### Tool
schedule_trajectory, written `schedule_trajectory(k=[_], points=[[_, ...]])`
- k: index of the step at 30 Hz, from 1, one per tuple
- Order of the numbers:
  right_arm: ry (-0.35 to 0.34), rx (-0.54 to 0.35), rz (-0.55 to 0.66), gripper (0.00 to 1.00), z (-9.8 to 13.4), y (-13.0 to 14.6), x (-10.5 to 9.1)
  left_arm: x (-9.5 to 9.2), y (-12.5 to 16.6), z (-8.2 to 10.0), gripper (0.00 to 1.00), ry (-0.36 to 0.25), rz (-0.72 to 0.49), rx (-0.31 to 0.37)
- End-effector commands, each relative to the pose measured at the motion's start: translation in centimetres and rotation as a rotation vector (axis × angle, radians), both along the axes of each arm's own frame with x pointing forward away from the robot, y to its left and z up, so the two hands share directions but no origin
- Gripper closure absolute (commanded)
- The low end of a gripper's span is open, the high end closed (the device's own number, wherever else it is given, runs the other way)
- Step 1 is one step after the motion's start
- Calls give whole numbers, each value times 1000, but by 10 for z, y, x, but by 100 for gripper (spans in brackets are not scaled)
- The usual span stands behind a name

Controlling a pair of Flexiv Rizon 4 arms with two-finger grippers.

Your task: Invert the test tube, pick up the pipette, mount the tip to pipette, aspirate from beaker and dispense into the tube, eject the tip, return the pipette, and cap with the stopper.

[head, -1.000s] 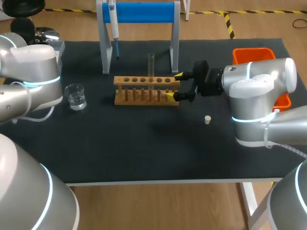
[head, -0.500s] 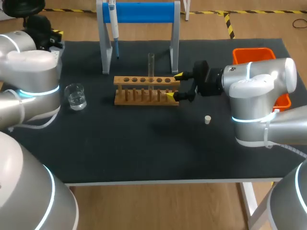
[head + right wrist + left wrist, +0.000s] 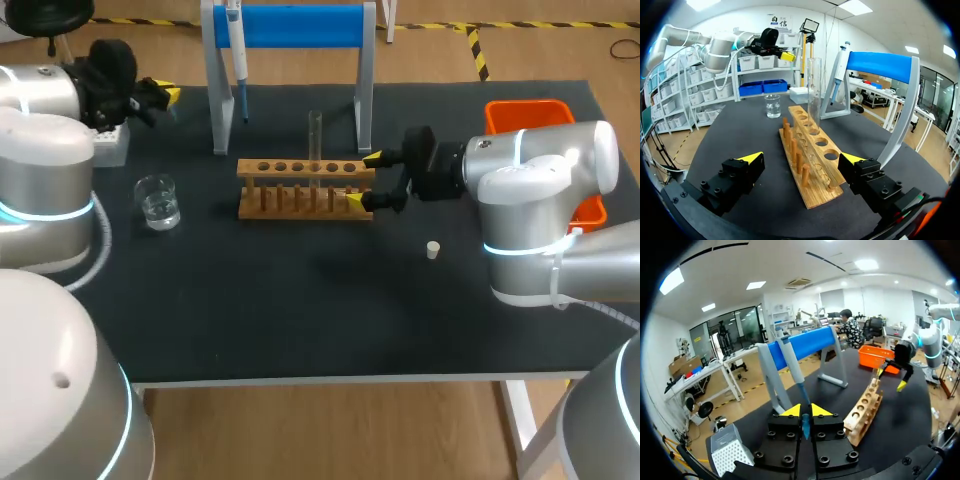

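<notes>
Grabbing the pipette (image 3: pixel 238 60) needs left fingers (image 3: pixel 791 411), seemingly shut, opened and squared to its body; right fingers (image 3: pixel 751 158) gape astride the rack (image 3: pixel 305 187).

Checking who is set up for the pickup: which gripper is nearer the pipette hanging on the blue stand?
Left. The left gripper sits beside the blue stand, pointing at the pipette; the right gripper is at the wooden rack's end, farther off.
</notes>
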State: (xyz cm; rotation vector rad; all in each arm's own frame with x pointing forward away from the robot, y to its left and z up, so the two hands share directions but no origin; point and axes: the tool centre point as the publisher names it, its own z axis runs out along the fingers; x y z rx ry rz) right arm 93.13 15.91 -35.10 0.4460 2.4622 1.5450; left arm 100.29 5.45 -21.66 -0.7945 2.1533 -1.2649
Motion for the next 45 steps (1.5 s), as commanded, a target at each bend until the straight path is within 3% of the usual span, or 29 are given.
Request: schedule_trajectory(k=[1,17,28,36,45], points=[[1,-1,1,0,0,-1,0,-17,20,15,100,56,-96,-13],[1,-1,1,0,0,-1,0,-17,20,15,100,56,-96,-13],[1,-1,1,0,0,-1,0,-82,-75,54,100,172,-376,88],[1,-1,1,0,0,-1,0,-118,-129,67,100,260,-502,149],[1,-1,1,0,0,-1,0,-147,-171,68,100,247,-536,121]])
